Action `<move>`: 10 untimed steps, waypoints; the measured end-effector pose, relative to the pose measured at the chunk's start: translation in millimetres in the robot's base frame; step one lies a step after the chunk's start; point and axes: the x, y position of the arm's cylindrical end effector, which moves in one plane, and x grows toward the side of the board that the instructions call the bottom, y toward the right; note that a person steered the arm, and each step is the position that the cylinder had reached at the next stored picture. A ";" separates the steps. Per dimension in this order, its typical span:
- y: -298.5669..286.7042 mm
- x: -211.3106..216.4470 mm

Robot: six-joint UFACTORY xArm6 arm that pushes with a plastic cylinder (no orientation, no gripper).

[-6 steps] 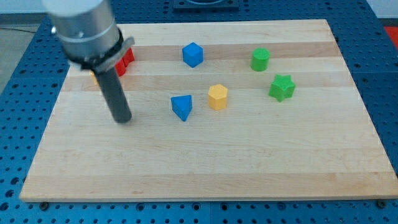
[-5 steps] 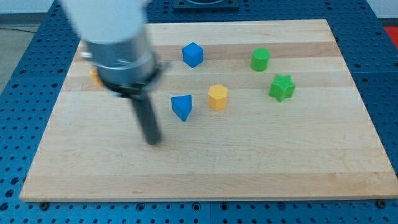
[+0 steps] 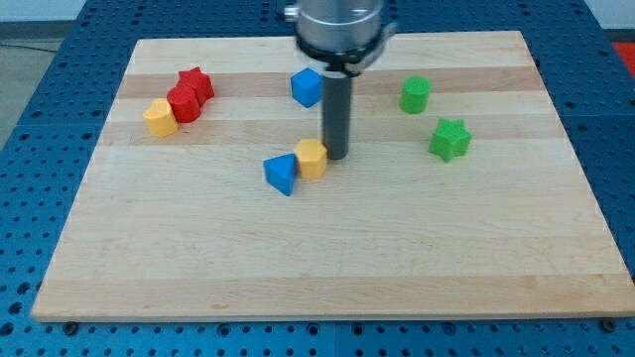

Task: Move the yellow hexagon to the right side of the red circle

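Observation:
The yellow hexagon (image 3: 312, 158) lies near the middle of the wooden board, touching a blue triangular block (image 3: 281, 174) on its left. My tip (image 3: 336, 156) stands right against the hexagon's right side. The red circle (image 3: 183, 102) sits far to the view's left, with a red star (image 3: 196, 83) touching it at upper right and a yellow block (image 3: 159, 117) touching it at lower left.
A blue cube (image 3: 308, 87) lies just above and left of the rod. A green cylinder (image 3: 416, 94) and a green star (image 3: 449, 139) sit at the view's right. The board (image 3: 327, 268) rests on a blue perforated table.
My tip swept from the board's left, across the front, to the hexagon's right side. The yellow hexagon and the blue triangular block have shifted left and slightly down.

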 end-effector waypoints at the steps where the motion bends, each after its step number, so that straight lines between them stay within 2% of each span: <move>1: 23.7 22.3; 2: 14.3 30.5; 3: -28.9 26.1; 6: -76.8 -31.3; 10: -96.1 -66.8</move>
